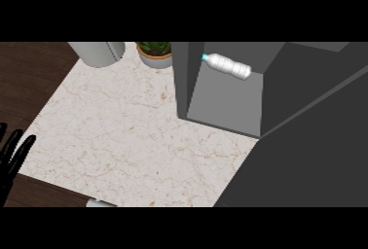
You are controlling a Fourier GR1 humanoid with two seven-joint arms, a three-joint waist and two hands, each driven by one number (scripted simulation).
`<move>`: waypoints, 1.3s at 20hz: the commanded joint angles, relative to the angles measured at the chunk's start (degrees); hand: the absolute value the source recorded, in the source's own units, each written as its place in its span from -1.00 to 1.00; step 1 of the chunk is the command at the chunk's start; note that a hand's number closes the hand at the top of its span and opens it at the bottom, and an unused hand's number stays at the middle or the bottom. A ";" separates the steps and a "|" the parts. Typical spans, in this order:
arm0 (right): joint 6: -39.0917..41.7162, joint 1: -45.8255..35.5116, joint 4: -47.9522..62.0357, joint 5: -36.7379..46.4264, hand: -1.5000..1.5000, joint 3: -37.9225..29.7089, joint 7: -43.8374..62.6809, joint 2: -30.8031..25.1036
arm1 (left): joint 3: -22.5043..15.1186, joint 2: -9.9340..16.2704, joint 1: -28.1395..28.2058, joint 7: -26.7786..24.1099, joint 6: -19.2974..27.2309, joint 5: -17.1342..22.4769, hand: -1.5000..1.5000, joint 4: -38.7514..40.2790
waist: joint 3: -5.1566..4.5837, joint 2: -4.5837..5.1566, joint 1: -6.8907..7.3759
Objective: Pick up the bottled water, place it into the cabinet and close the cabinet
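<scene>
Far left edge: left robot hand (14, 151) showed as black fingers pointing up, straight and spread, holding nothing, resting over the dark floor (28, 73) beside the counter's left edge. Only the fingers were visible, no palm.

Right robot hand was nowhere in frame, so its state could not be told.

The counter (122, 131) was pale marble with faint reddish veins, running diagonally from upper left down to lower centre. Dark wood floor showed at the left side and the lower left corner.

At the counter's back left corner stood a grey cylinder (97, 51), cut off by the frame top; what it was could not be told. Just right of it, a potted plant (155, 52) with green leaves in a light pot, right up against the cabinet's left wall.

A small pale object (101, 203) poked in at the bottom edge, too cropped to identify.

Centre to right: the cabinet (230, 104), dark grey, open, with its lighter grey interior visible. The bottle (229, 65) lay on its side inside the cabinet, near the upper back of the interior, blue cap pointing left, clear body angled down to the right. It touched no hand. Its right end sat close to the cabinet's inner right wall.

Right of that, the door (309, 146), a large dark grey panel, swung open and filling the lower right of the view, overlapping the counter's right side.
</scene>
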 commanded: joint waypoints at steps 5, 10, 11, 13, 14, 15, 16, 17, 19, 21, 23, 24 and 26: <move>-1.15 -1.56 4.28 -4.73 1.00 7.42 4.59 4.82 | 1.04 0.35 -0.64 -0.08 -0.84 0.77 -1.00 0.35 | 0.22 1.60 0.52; 0.29 -1.47 6.22 -9.95 1.00 8.09 4.07 4.91 | 1.30 0.61 -1.18 0.00 -1.44 0.86 -1.00 0.64 | 0.23 2.42 1.87; -0.03 -1.81 7.04 -10.71 1.00 7.83 4.13 5.42 | 1.44 0.58 -1.26 -0.23 -1.72 0.74 -1.00 0.79 | 0.31 2.30 1.75; -0.68 -2.19 7.22 -11.81 1.00 6.46 4.02 5.95 | 1.93 0.57 -1.58 -0.34 -1.62 1.04 -1.00 1.07 | 0.27 2.40 1.73; -0.89 -2.68 7.60 -11.90 1.00 5.63 4.16 6.04 | 1.97 1.02 -1.13 0.11 -1.54 0.99 -1.00 1.25 | 0.33 2.36 2.04; -1.41 -3.24 7.70 -11.93 1.00 4.51 4.59 6.19 | 1.35 0.57 -1.62 0.08 -1.62 0.87 -1.00 0.79 | 0.33 2.27 1.09; -2.00 -3.60 8.56 -12.44 1.00 3.70 4.89 6.58 | 1.91 1.00 -2.18 0.17 -2.02 1.22 -1.00 0.89 | 0.34 2.46 0.98; -2.84 -5.05 9.38 -12.74 1.00 2.68 5.61 7.43 | 1.35 0.58 -1.25 0.28 -1.81 1.26 -1.00 1.13 | 0.38 2.46 1.65; -4.30 -8.08 10.46 -11.48 1.00 1.83 7.94 8.82 | 2.00 1.15 -1.68 0.33 -1.93 1.13 -1.00 1.25 | 0.38 1.64 1.03; -4.44 -12.69 11.51 -10.61 1.00 0.40 10.45 9.37 | 1.67 1.15 -1.80 0.76 -1.92 1.21 -1.00 1.50 | 0.43 1.35 0.53; -4.66 -16.66 14.33 -9.75 1.00 -1.19 12.83 9.76 | 1.62 0.68 -1.68 0.40 -2.14 1.22 -1.00 2.36 | 0.35 1.41 0.69; -4.69 -18.62 15.11 -9.61 1.00 -1.08 14.66 9.89 | 1.66 0.73 -1.67 0.47 -2.04 1.13 -1.00 2.51 | 0.36 1.05 0.39; -5.36 -22.96 18.58 -9.55 1.00 -2.41 17.02 11.15 | 2.08 1.01 -1.32 0.59 -2.29 1.55 -1.00 2.68 | 0.58 0.76 0.51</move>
